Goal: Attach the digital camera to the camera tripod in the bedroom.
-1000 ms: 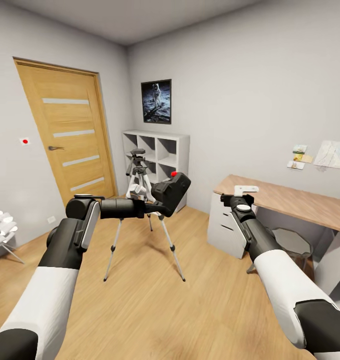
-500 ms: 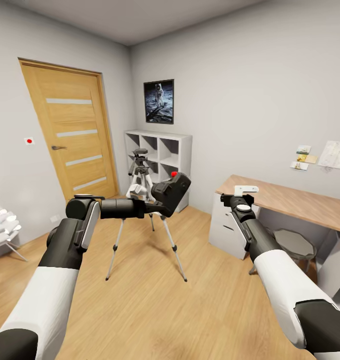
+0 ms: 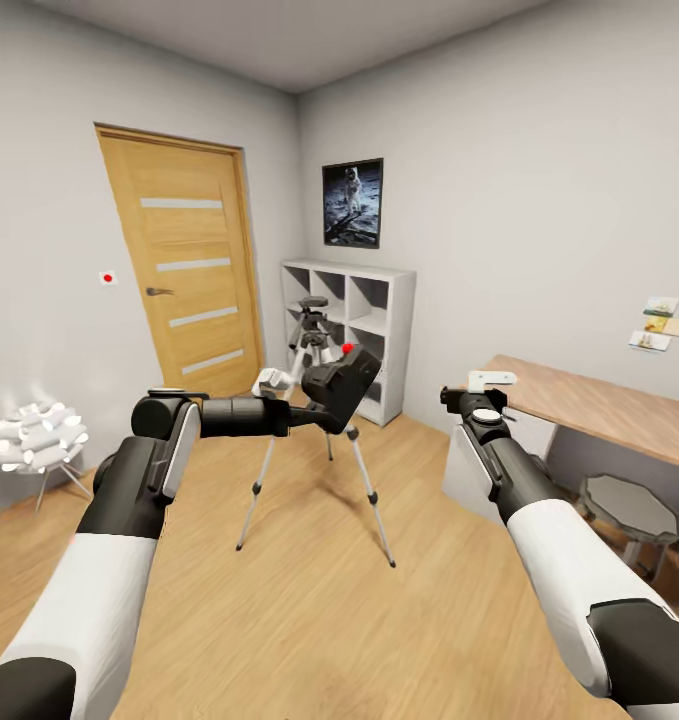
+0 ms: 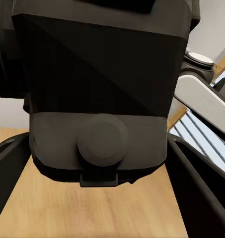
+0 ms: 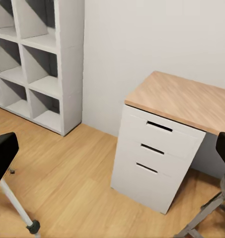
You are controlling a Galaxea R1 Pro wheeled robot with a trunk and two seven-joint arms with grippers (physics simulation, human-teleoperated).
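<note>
Carrying the digital camera (image 3: 341,384), pinched in the left gripper (image 3: 297,403), toward the camera tripod (image 3: 317,420) just beyond it, before the white cube shelf (image 3: 364,335). Right gripper (image 3: 465,394) idle, fingers spread. Next: close in, lift above tripod head, lower squarely onto mount.
</note>
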